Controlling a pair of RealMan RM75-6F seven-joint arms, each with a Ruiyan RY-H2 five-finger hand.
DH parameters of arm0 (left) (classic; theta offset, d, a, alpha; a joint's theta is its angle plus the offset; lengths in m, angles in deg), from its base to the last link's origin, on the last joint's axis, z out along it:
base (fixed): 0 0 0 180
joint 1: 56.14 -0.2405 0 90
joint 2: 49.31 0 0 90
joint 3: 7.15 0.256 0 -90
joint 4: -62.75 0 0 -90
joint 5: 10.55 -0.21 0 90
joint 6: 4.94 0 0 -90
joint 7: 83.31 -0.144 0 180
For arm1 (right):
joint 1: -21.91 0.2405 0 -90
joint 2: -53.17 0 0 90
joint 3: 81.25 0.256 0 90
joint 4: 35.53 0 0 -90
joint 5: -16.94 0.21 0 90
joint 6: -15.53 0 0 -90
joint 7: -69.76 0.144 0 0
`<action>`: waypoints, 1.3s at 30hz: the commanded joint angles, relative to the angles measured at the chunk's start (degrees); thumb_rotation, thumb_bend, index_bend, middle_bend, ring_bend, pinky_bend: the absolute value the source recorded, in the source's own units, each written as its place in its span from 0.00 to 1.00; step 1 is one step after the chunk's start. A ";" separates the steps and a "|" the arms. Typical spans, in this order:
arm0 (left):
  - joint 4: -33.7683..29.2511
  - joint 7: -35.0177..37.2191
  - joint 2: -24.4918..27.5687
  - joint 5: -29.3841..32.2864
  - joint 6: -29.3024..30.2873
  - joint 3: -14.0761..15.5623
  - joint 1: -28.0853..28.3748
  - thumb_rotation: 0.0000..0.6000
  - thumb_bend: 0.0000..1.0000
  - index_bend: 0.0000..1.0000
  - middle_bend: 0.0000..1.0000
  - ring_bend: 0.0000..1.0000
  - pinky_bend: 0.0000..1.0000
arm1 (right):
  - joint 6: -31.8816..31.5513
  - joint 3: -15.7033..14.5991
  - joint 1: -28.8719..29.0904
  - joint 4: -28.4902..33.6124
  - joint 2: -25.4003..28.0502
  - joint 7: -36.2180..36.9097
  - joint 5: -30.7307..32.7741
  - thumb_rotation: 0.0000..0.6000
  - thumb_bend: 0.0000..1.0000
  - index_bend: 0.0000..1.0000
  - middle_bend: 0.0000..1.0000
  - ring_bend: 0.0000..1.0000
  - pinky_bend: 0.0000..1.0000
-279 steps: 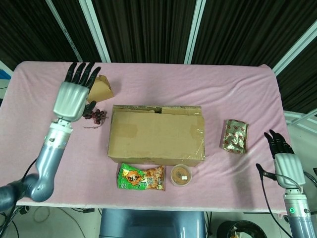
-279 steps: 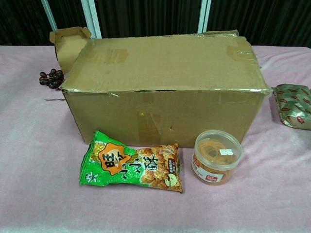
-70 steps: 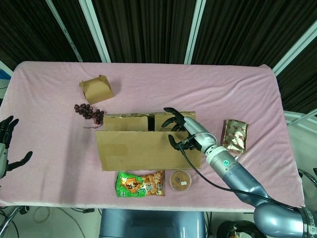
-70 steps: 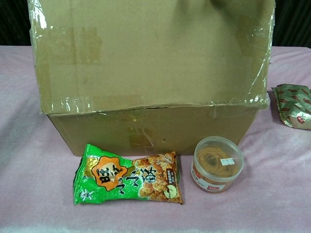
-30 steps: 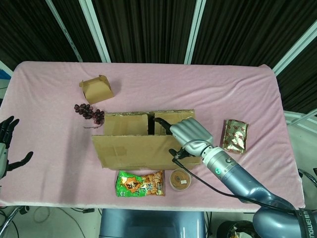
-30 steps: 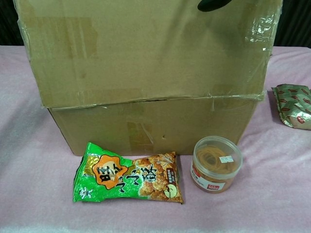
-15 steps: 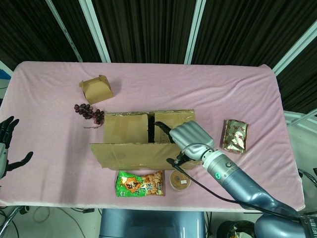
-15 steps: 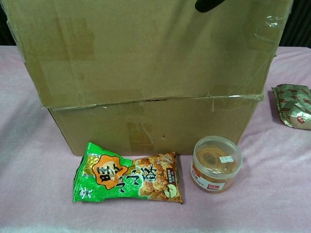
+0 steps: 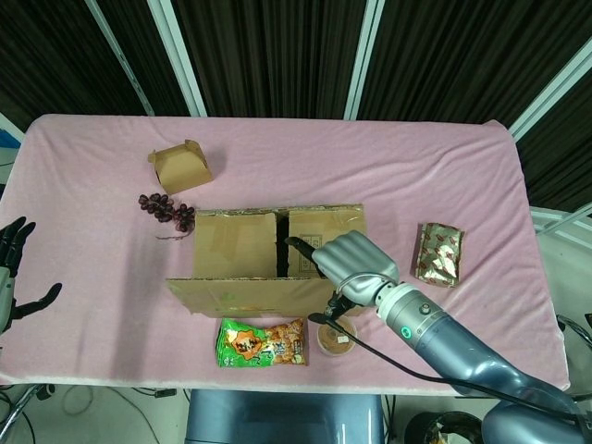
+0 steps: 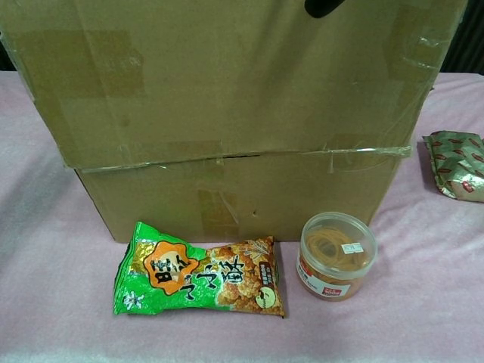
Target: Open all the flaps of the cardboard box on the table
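Observation:
The cardboard box (image 9: 236, 242) stands mid-table. Its long near flap (image 9: 250, 292) is lifted and leans toward me; in the chest view this flap (image 10: 227, 76) fills the upper frame above the box's front wall (image 10: 242, 197). My right hand (image 9: 351, 262) grips the flap's upper edge near its right end, fingers curled over it. One dark fingertip (image 10: 324, 7) shows on the flap's outer face. Two short inner flaps (image 9: 322, 227) lie flat across the box's opening. My left hand (image 9: 11, 277) hovers off the table's left edge, fingers spread, holding nothing.
A green snack bag (image 9: 264, 342) and a round plastic tub (image 9: 335, 337) lie just in front of the box. A foil packet (image 9: 438, 253) lies to its right. A small cardboard carton (image 9: 180, 165) and dark grapes (image 9: 168, 210) sit at the back left.
The near flap has tipped further toward me, and my right hand has come nearer and higher with it. The left hand has moved out past the table's left edge.

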 commanded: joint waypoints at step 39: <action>0.23 0.02 -0.02 -0.50 0.36 0.12 -0.16 1.00 0.21 0.00 0.00 0.00 0.00 | 11.55 -7.08 1.87 0.00 14.40 3.96 -7.12 0.81 0.20 0.01 0.30 0.32 0.31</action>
